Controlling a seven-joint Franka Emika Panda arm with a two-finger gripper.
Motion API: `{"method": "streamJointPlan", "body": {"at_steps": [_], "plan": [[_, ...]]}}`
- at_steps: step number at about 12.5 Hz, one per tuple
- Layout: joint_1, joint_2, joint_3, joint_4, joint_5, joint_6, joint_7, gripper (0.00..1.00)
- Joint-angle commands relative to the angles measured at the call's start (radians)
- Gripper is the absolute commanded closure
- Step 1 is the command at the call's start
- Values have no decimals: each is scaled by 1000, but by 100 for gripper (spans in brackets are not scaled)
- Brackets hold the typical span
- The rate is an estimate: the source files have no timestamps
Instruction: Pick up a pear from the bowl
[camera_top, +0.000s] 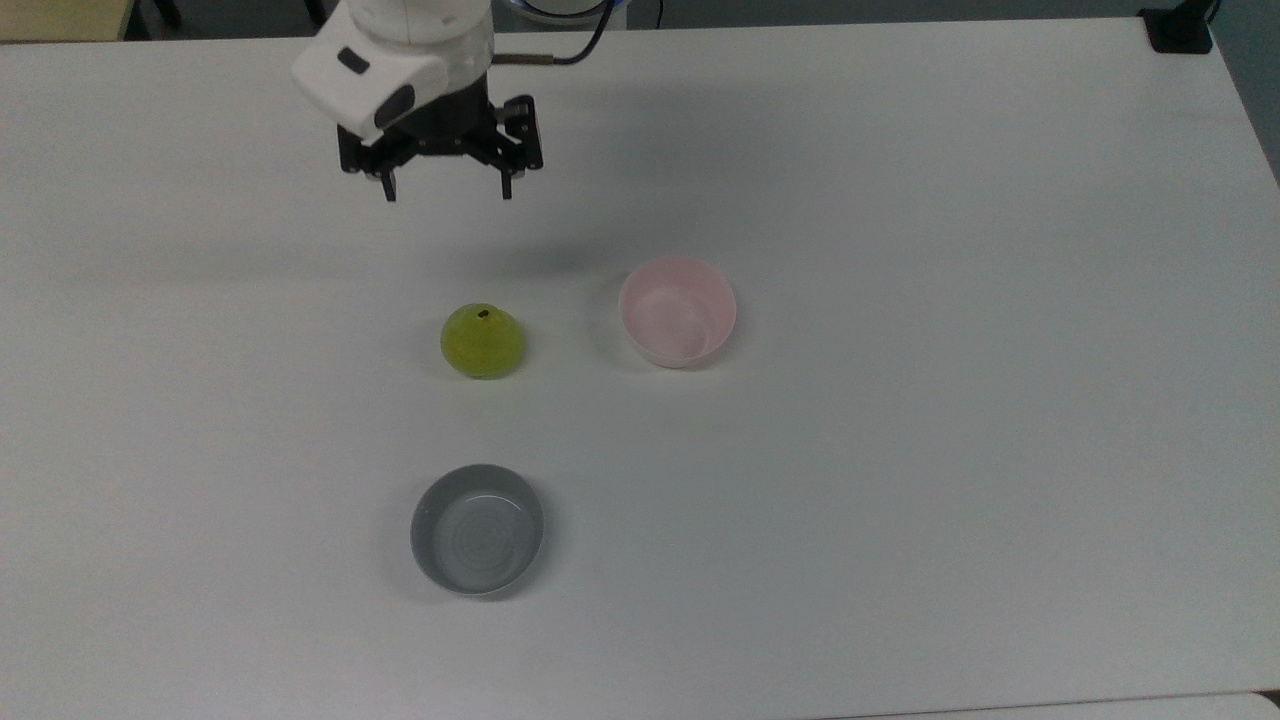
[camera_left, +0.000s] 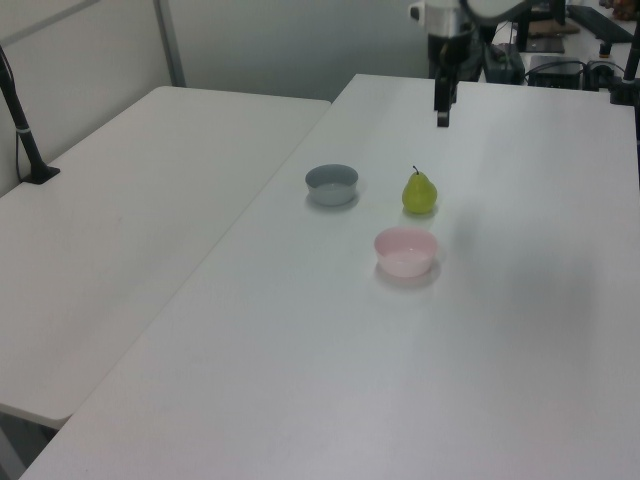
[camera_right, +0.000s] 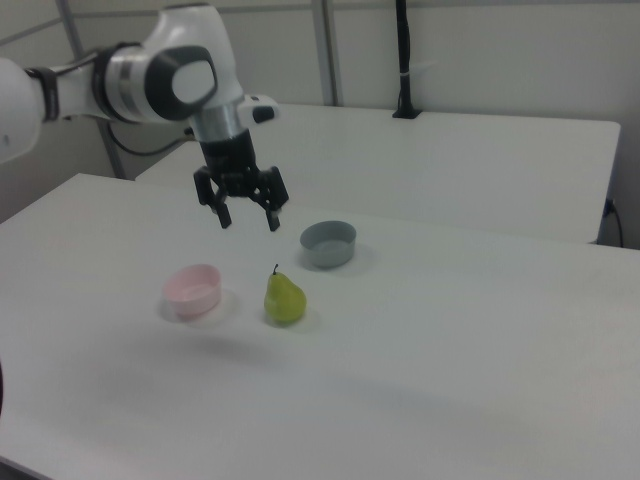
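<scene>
top view gives us the small yellow-green pear (camera_top: 482, 341) standing upright on the white table (camera_top: 900, 450), near the middle of the surface and nearer the top view's far edge than its near edge; its dark stem spot faces up. it is not in any bowl. the small round pale pink bowl (camera_top: 677, 311) sits just beside it toward the top view's right edge, empty, and the grey bowl with concentric rings inside (camera_top: 477, 542) lies toward the near edge, also empty.

we judge the pear to be light, firm and smooth-skinned, so likely a little slippery and prone to roll or tip if nudged off centre. the right view shows a broad round belly tapering to a thin neck; we would take hold across the belly at its widest, fingers coming straight down either side of the stem, not on the sloping neck where pads could slide upward.

the black two-finger gripper (camera_top: 445, 188) hangs well above and apart from the pear, toward the far edge, its fingers spread wide and holding nothing.
</scene>
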Motion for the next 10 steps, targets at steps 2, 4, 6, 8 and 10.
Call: {"method": "streamJointPlan", "body": {"at_steps": [2,4,6,8,10], "plan": [[35,-79,-7,-21,11,-71,133,0],[84,-99,-47,-21,6,-76,199,0],[94,-136,-53,-24,12,-82,204,0],[94,-140,-50,-18,15,-131,206,0],[91,-139,-47,35,32,-192,207,0]]}}
